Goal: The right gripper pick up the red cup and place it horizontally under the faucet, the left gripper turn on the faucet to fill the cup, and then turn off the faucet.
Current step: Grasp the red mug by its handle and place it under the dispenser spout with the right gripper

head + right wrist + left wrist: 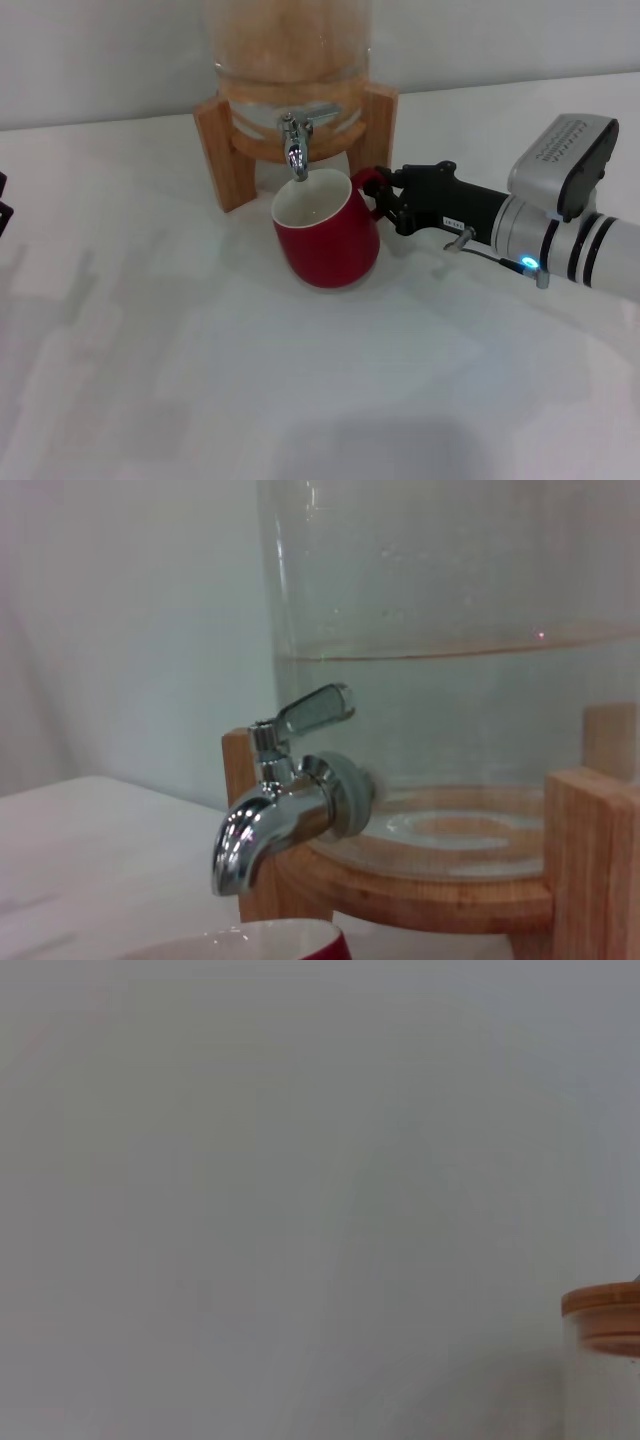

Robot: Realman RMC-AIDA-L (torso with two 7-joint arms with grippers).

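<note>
Gripping the loop handle of the red cup point(326, 240), right pincer point(383, 198) closed around it. Cup tilted on the white worktop point(200, 360), rim directly beneath the chrome faucet point(296, 146) of the glass water dispenser point(290, 60) on its wooden stand point(222, 150).

the head view looks forward and down over the table point(200, 380) from some way off. the right wrist view sits low and close, facing the faucet point(270, 810); both share it. the left wrist view faces a blank wall, catching a wooden lid point(603, 1312).
</note>
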